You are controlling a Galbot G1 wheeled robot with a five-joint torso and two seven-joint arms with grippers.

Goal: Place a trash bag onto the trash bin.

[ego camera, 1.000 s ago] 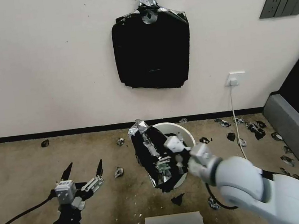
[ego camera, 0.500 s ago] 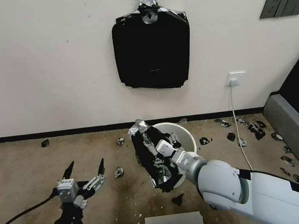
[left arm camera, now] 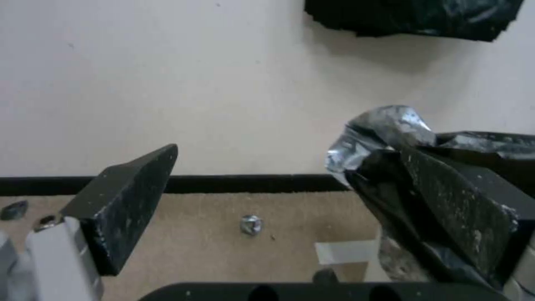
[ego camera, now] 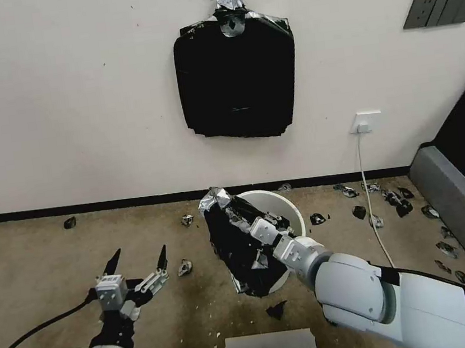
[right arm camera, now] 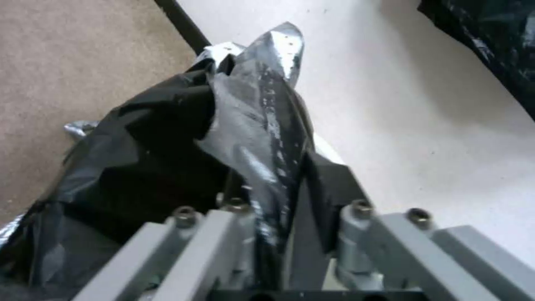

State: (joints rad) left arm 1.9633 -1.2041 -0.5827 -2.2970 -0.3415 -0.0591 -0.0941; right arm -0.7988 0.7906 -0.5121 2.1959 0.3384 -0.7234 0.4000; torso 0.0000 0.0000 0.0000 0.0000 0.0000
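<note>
Bag: trash bag was glossy black, crumpled with silvery folds, draped over the left rim and outer side of the cream trash bin | right gripper pinched a bag fold | left gripper stood spread, apart over carpet | surroundings: black scraps lay scattered around; stack of bags hung on wall.

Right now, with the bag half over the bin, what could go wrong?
The bag hangs bunched down one side of the bin, its mouth not spread; pulling could drag it off the rim. The right gripper pinches a thin fold, which may tear, as the scraps on the floor suggest. The left gripper hangs open beside the bag, so the bin may tip.
</note>
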